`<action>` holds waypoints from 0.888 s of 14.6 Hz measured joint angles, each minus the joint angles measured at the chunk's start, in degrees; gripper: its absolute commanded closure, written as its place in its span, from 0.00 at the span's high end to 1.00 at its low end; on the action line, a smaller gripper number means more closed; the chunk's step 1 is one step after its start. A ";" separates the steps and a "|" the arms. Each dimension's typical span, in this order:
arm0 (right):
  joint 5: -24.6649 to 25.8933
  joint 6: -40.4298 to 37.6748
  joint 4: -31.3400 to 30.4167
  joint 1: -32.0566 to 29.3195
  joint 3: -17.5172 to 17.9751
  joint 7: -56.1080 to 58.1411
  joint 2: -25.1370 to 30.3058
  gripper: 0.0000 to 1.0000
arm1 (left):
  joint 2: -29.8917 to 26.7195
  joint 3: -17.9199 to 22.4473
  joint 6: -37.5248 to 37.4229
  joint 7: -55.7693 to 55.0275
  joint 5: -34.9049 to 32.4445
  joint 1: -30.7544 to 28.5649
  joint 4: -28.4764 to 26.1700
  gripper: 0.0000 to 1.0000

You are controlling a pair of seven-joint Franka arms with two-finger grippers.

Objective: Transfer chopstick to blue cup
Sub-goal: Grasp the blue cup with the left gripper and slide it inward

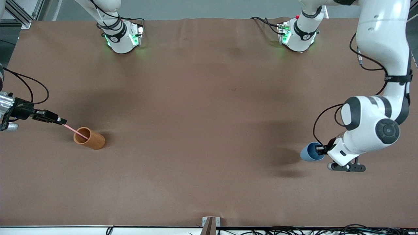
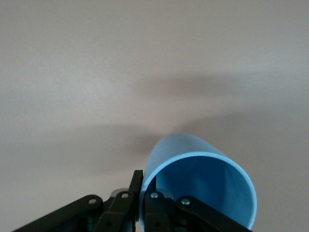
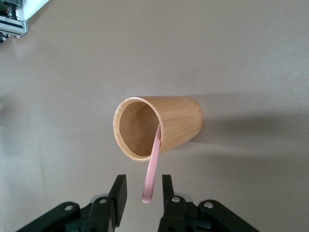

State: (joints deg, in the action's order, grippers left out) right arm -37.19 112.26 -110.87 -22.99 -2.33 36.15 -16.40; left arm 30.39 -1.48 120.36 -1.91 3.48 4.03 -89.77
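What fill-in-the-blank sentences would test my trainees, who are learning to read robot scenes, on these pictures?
1. The chopstick stands with its lower end inside the ____ cup.
2. The left tool is clamped on the rim of the ____ cup.
3. The right tool's fingers stand on either side of the chopstick's ____ end.
4. The cup with the chopstick sits on a ____ table cover.

Missing words: orange-brown; blue; upper; brown
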 measured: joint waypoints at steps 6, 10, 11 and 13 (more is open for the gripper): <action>-0.08 0.67 0.04 -0.22 -0.03 1.00 -0.32 0.22 | -3.62 -14.72 -5.13 -31.91 -4.14 5.15 0.18 0.00; -0.10 0.71 0.09 -0.41 -0.03 1.40 -0.49 0.08 | 1.61 -19.52 -2.34 -46.96 -8.12 11.42 0.35 0.00; -0.11 0.72 0.12 -0.41 -0.03 1.44 -0.49 0.05 | 2.83 -20.09 -1.23 -49.01 -9.03 12.22 0.45 0.00; -0.11 0.70 0.22 -0.41 -0.01 1.44 -0.49 0.04 | 5.04 -20.87 1.28 -51.73 -10.13 13.20 0.55 0.01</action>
State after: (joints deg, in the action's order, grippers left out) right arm -37.30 112.96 -110.65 -23.40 -2.34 37.59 -16.90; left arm 35.43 -22.35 121.63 -53.65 -6.65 17.23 -89.22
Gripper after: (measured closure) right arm 0.903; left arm 0.952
